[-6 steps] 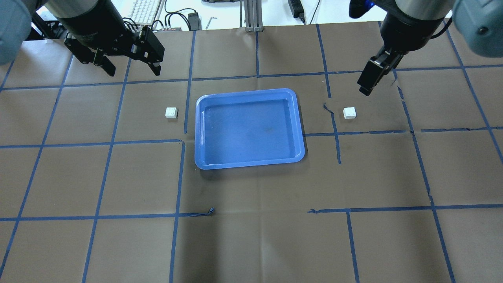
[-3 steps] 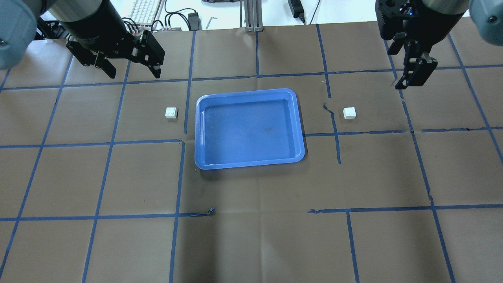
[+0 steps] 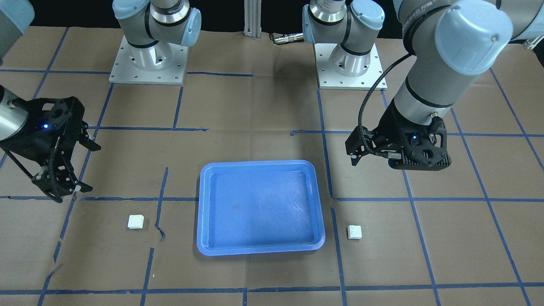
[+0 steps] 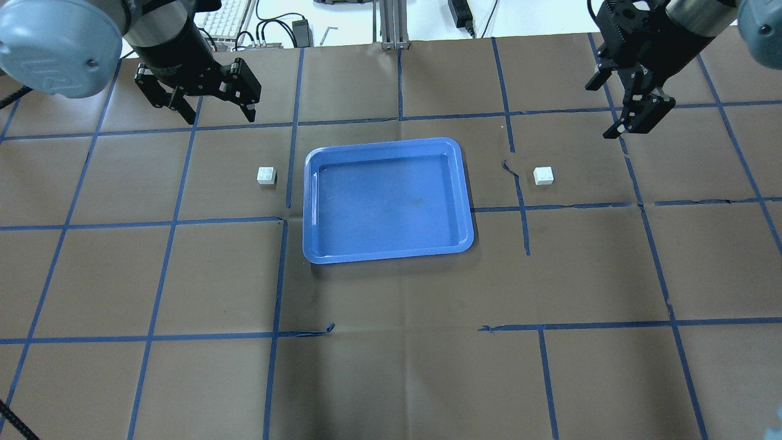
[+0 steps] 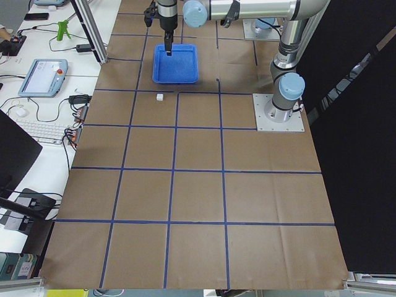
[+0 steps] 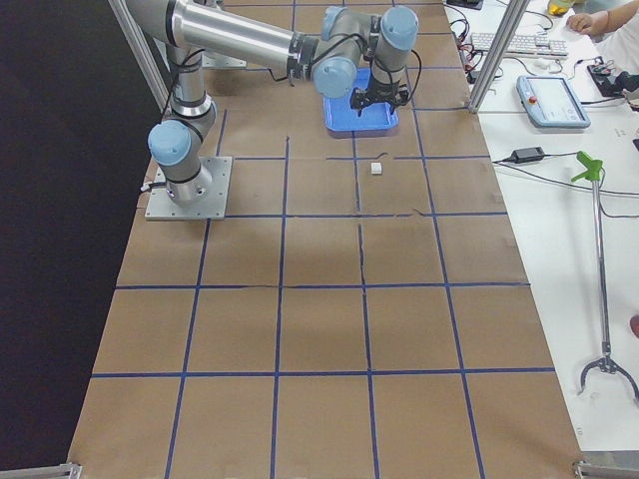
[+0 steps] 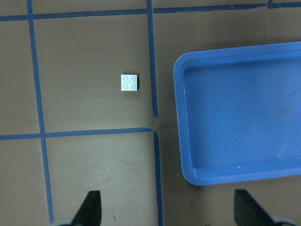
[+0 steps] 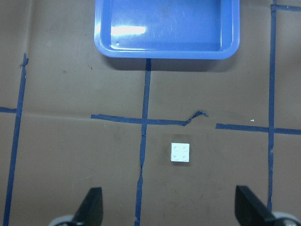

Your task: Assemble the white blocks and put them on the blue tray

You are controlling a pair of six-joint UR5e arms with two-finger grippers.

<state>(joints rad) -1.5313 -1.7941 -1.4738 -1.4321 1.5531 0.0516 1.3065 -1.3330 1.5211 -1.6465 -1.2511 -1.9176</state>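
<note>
The blue tray (image 4: 388,198) lies empty at the table's middle; it also shows in the front view (image 3: 260,208). One white block (image 4: 266,175) sits left of the tray, the other white block (image 4: 543,175) right of it, both apart from the tray. My left gripper (image 4: 215,110) hovers open beyond the left block, which shows in its wrist view (image 7: 129,83) ahead of the fingertips (image 7: 91,207). My right gripper (image 4: 602,110) hovers open beyond and right of the right block, which shows in its wrist view (image 8: 180,151). Both grippers are empty.
Brown paper with a blue tape grid covers the table. A keyboard (image 4: 223,15), cables and an aluminium post (image 4: 391,24) stand past the far edge. The two arm bases (image 3: 148,59) sit at the robot's side of the table.
My right gripper has come down and turned at the wrist, so its open fingers now show. My left gripper has shifted slightly. The blocks and tray have not moved.
</note>
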